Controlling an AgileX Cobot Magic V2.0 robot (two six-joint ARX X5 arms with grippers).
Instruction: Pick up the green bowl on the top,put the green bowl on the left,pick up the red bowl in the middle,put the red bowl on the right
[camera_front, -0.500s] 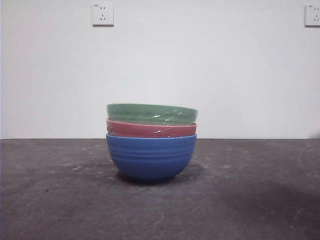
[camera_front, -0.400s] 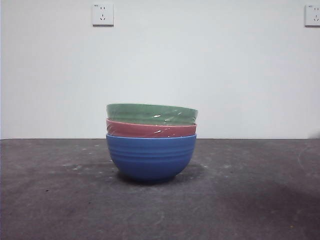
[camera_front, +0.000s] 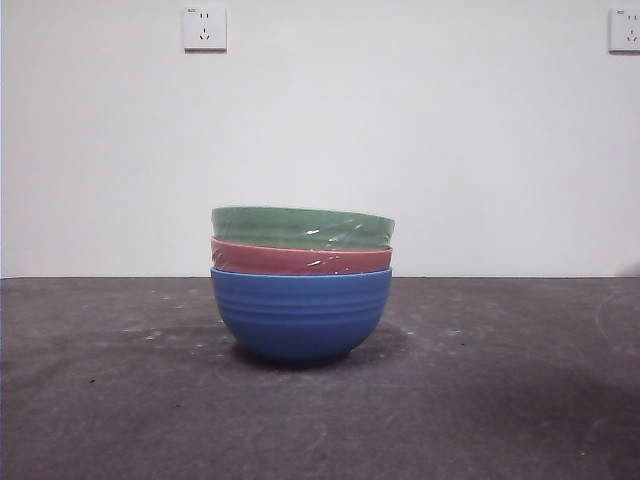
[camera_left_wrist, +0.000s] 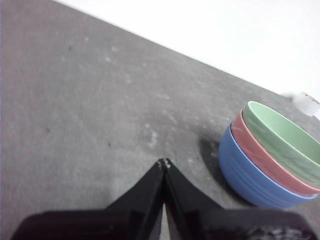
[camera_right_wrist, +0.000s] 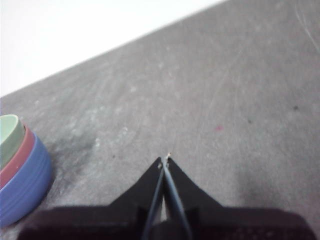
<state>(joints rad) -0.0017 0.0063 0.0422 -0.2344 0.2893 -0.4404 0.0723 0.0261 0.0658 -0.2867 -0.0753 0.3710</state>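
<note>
3 bowls sit nested in 1 stack at the middle of the dark grey table (camera_front: 120, 400): the green bowl (camera_front: 302, 227) on top, the red bowl (camera_front: 300, 260) under it with only its rim band showing, and the blue bowl (camera_front: 300, 315) at the bottom, resting on the table. Behind them is a white wall with 2 sockets, 1 (camera_front: 204, 28) high on the left and 1 (camera_front: 625, 30) at the right edge. Nothing stands beside or in front of the stack. The left gripper (camera_left_wrist: 163, 163) hangs over bare table, well apart from the stack, its jaws pressed together and holding nothing. The right gripper (camera_right_wrist: 164, 160) is likewise clenched and empty on the stack's other side. Compared with 0.6 s ago, the bowls lie the same.
</note>
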